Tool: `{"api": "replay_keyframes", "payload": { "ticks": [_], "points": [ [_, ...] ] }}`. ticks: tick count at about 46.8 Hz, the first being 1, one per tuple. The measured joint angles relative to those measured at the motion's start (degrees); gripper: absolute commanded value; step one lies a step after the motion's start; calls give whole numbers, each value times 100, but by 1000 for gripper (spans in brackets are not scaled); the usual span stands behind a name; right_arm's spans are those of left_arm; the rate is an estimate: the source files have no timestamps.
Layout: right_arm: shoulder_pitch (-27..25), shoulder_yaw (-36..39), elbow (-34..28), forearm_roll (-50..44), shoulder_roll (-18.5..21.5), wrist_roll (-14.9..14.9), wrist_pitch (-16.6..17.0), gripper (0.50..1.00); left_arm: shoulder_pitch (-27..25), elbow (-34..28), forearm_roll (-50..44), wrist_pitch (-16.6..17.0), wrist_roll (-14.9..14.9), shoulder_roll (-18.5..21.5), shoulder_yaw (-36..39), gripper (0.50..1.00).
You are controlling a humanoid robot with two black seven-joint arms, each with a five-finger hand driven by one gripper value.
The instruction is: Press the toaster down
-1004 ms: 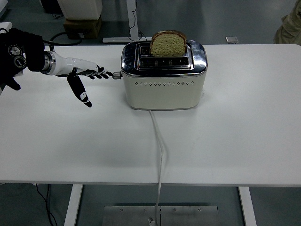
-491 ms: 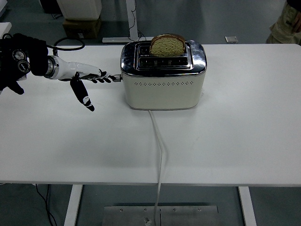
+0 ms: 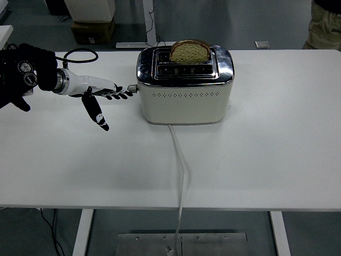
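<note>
A cream and chrome toaster (image 3: 185,88) stands at the back middle of the white table (image 3: 266,149). A slice of brown bread (image 3: 190,51) sticks up out of its far slot. The small lever knob (image 3: 132,88) pokes out of its left end. My left hand (image 3: 106,96) reaches in from the left with fingers stretched out. Its fingertips (image 3: 127,94) rest on the lever knob, and the thumb points down toward the table. The right hand does not show.
A white power cord (image 3: 181,160) runs from the toaster's front over the table's near edge. A black cable (image 3: 80,53) loops at the back left. A person's trouser leg (image 3: 325,24) shows at the top right. A cardboard box (image 3: 93,29) stands on the floor behind.
My left hand has moved a little right and down, and the lever knob has gone down slightly with it. The bread sits slightly lower in the slot.
</note>
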Motion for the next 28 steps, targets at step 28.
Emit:
{"api": "replay_keyframes", "payload": {
  "ticks": [28],
  "points": [
    [-18,0,0,-5,0,-1,0,1000,-98,-8,-201,1,-2,7,-9,1000]
  ]
}}
